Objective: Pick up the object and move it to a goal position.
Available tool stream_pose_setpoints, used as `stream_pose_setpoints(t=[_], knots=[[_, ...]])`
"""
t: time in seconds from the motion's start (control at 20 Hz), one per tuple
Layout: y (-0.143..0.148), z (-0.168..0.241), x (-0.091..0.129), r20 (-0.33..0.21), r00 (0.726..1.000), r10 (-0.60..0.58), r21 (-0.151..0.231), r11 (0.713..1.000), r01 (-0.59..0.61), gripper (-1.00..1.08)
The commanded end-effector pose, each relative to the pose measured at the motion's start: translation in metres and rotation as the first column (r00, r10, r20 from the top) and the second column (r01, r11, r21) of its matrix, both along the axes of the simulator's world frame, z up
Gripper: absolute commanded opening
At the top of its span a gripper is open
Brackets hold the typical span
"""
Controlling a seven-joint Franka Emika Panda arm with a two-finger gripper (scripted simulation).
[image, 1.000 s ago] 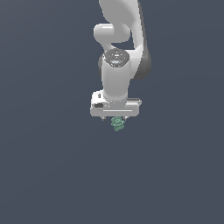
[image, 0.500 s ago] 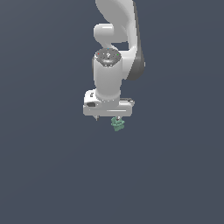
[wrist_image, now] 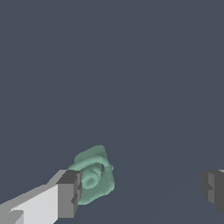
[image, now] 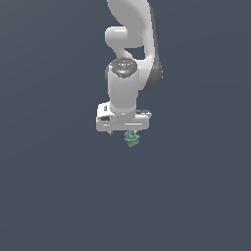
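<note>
The object is a tiny teal-green lumpy block that lies just below the white hand in the exterior view. My gripper hangs from the white arm right over it, and the hand hides all but the tips of the fingers from that camera. In the wrist view the gripper is open, with its two dark fingertips far apart. There the object sits close against one fingertip, inside the gap and partly behind that tip. The other fingertip stands well away from it. Whether the near fingertip touches the object I cannot tell.
Everything rests on a plain dark grey-blue surface that fills both views. The white arm comes down from the top of the exterior view. No other objects or edges show.
The hand has shifted slightly toward the exterior view's left and sunk a little nearer the object. The object has stayed where it was.
</note>
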State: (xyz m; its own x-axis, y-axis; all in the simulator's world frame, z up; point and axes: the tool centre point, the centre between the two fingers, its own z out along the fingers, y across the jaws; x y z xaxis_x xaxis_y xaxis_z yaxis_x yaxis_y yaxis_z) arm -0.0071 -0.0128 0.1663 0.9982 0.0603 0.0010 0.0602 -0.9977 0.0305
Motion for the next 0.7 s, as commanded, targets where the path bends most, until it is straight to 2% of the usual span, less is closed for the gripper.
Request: stream_pose_setpoints(t=[0.0, 0.25, 0.65], knots=[[0.004, -0.008, -0.005, -0.002, 0.999, 0.038, 0.002, 0.999, -0.038, 1.0], [0.017, -0.029, -0.019, -0.004, 0.989, 0.15, 0.009, 0.989, -0.15, 1.0], [0.038, -0.062, -0.046, -0.005, 0.942, 0.336, 0.023, 0.942, -0.336, 1.0]])
